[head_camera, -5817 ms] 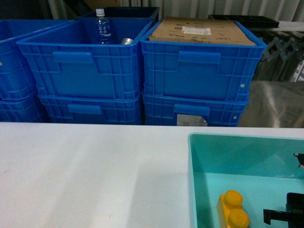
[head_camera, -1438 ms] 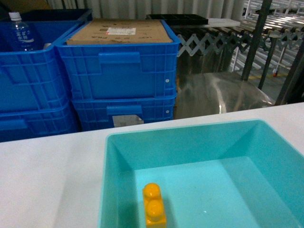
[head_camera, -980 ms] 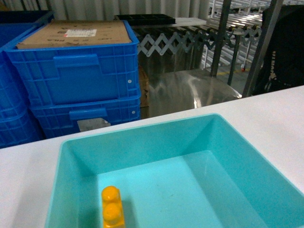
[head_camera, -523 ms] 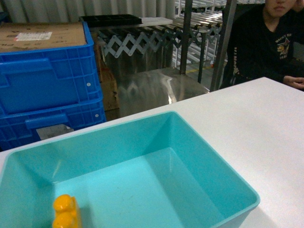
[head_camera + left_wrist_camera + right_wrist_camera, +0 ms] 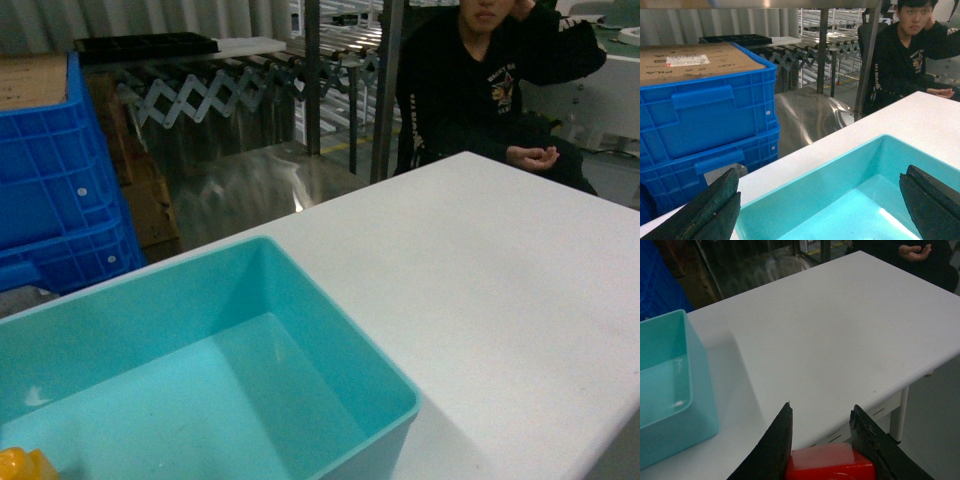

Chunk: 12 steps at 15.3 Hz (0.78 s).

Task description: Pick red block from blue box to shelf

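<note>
Clamping the red block point(image 5: 832, 462) in my right claw point(image 5: 822, 427) above the white tabletop point(image 5: 840, 335), my left claw point(image 5: 822, 200) gapes over the blue box point(image 5: 840, 165); no writing readable.

I see a white surface point(image 5: 520, 290), matte. Only the blue box point(image 5: 330, 330) sits on it, toward its left side; right half bare.

Open white tabletop point(image 5: 500, 290) from 12 to 4 o'clock; blue box point(image 5: 330, 330) blocking at 8, seated person point(image 5: 480, 90) at 1.
</note>
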Tool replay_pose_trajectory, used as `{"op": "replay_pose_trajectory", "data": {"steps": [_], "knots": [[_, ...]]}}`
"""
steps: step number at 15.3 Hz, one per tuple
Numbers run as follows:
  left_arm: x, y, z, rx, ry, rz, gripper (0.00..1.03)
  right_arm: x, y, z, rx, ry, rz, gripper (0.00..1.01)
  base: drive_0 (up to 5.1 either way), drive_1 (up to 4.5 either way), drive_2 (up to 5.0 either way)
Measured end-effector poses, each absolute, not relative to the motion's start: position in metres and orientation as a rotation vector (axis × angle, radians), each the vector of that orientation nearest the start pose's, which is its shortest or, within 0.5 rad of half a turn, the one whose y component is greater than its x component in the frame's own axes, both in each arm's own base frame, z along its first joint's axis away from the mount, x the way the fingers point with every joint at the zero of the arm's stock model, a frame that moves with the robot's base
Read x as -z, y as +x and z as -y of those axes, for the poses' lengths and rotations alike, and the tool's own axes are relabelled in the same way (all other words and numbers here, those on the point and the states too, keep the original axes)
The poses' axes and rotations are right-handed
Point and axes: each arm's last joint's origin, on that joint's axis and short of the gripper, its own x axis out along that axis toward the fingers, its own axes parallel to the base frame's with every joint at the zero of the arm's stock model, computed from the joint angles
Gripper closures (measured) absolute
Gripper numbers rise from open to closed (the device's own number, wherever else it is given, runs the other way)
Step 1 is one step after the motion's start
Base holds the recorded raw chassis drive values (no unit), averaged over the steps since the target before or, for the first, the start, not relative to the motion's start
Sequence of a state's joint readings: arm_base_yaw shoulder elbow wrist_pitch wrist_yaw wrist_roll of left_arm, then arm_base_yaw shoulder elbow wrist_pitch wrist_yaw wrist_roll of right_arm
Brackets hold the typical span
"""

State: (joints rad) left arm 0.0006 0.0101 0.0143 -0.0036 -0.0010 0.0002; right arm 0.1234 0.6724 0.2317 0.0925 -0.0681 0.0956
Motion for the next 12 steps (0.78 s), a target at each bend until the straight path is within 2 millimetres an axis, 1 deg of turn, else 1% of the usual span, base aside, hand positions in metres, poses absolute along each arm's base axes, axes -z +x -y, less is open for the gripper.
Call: {"op": "replay_pose_trajectory", "data": {"steps": [12], "knots": [[-0.1671, 0.0975, 0.0, -0.001, 0.0, 0.0, 0.05, -0.1848, 0.15, -0.0206, -0.172, 0.085, -0.357, 0.73, -1.6, -1.58, -1.6]]}}
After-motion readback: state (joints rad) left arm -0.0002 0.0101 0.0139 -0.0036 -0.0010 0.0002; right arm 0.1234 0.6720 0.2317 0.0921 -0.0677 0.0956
